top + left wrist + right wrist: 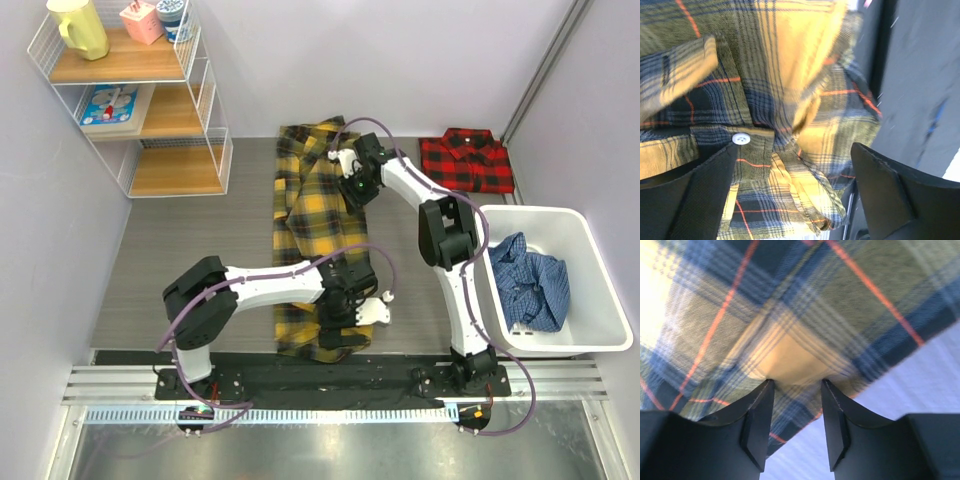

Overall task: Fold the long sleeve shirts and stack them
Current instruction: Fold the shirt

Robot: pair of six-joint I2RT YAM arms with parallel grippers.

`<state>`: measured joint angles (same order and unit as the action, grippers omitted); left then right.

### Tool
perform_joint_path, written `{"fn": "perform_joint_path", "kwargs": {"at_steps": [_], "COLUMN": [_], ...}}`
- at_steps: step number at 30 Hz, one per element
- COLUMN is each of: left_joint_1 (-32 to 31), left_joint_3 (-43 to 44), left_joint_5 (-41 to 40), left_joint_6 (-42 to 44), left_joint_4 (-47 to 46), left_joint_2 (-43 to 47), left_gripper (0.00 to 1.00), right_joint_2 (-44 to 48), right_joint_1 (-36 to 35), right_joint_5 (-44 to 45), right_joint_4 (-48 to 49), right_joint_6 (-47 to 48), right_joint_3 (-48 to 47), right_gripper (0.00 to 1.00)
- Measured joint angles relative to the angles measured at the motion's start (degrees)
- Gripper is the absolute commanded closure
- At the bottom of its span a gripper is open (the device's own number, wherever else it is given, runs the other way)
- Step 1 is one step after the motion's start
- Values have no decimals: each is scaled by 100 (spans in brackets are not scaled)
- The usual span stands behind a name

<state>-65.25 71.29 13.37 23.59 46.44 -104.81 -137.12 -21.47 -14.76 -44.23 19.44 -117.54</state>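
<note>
Your right pincer (797,383) is opening at the yellow shirt (305,225) near its far end. Your left pincer (794,150) is hanging wide open over its near end, gripping nothing. The yellow shirt is lying lengthwise mid-way across the desk (180,260), and the red-and-black shirt (466,162) is lying folded at the far right.

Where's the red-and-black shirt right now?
In the top view, the red-and-black shirt lies at the far right of the table, beyond the white bin and right of the yellow plaid shirt.
</note>
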Motion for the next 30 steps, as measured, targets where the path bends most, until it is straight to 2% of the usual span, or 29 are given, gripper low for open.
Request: {"fn": "perform_joint_path", "kwargs": {"at_steps": [5,10,14,18,20,23,27,30], "left_joint_1": [94,686,1231,1257,1257,1259,1257,1246], "left_joint_3": [13,-560,-1443,-2557,-3112,-3687,-4166,-4363], "left_joint_5": [424,1073,1176,1071,1012,966,960,962], "left_joint_6": [-122,-114,-7,350,581,970,1521,1897], "left_joint_4": [-68,-28,-120,-247,-328,-428,-772,-1025], "left_joint_2": [656,2524,4203,5204,5458,5552,5663,5659], "left_gripper": [0,0,0,0,0,0,4,7], "right_joint_2": [7,946,2710,4813,5722,6675,7193,7276], "right_joint_1": [168,315,330,221,4,-713,-1657,-2120], "right_joint_5": [-48,-599,-1143,-1690,-1788,-1770,-1569,-1311], "right_joint_4": [-129,-319,-308,-184,-131,4,361,715], "right_joint_6": [289,549,953,1593,1947,2343,2588,2614], "right_joint_3": [-111,675,1891,3523,4481,5960,7429,8002], "right_gripper": [35,32,30,28,27,24,24,27]}}
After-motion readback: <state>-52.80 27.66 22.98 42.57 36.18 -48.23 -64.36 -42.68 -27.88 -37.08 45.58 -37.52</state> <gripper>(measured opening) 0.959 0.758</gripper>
